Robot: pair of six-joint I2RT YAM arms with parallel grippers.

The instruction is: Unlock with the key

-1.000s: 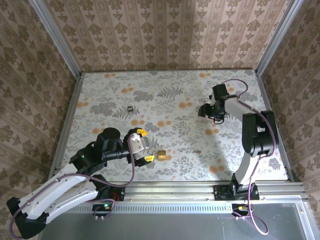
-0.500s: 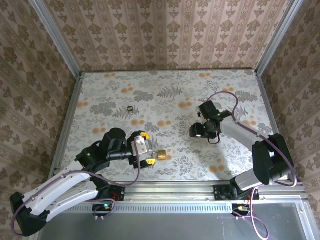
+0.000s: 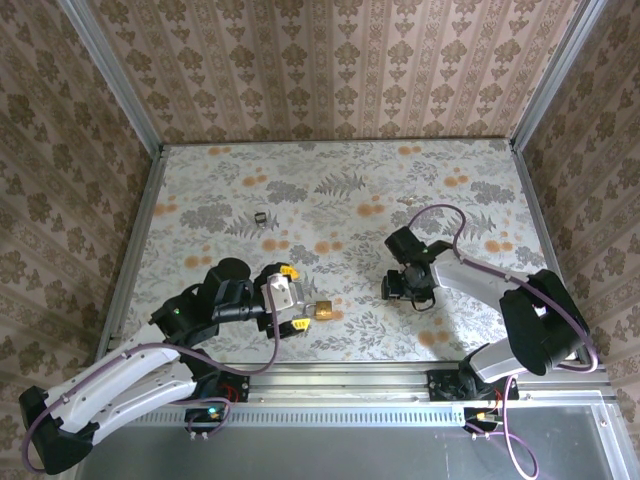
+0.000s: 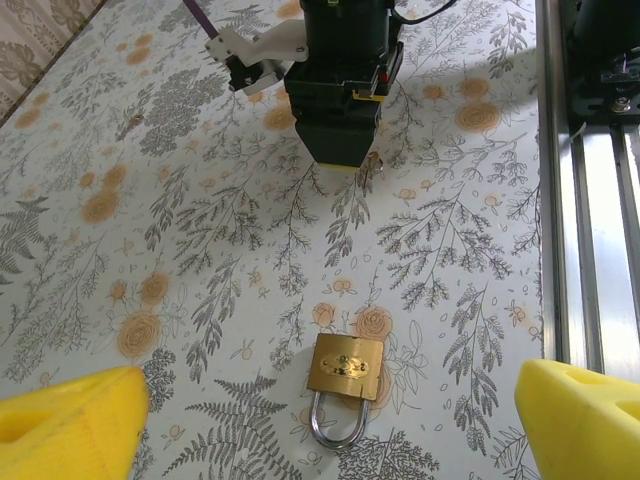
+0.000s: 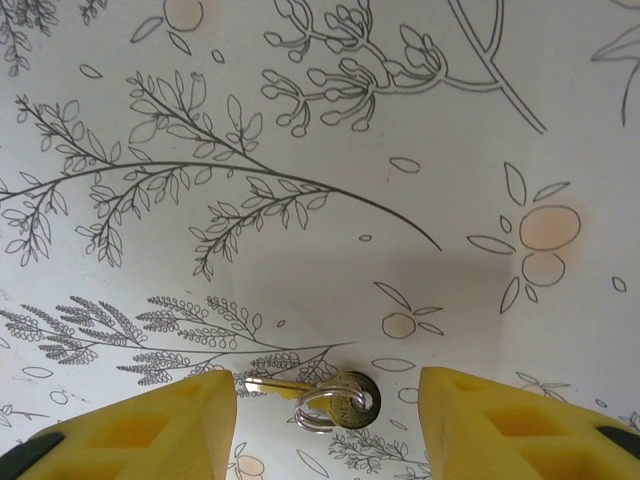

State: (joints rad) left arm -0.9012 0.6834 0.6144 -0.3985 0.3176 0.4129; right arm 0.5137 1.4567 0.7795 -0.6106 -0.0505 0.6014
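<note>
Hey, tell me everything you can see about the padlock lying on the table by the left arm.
The padlock is small, with a squarish brass-gold body that looks like metal and a silver U-shaped shackle, which appears shut. Its face carries a few marks too tiny to read. It lies flat on the floral table, with its shackle toward the left wrist camera. It sits lower than the yellow fingers of the open left gripper and touches neither; only the table touches it.
</note>
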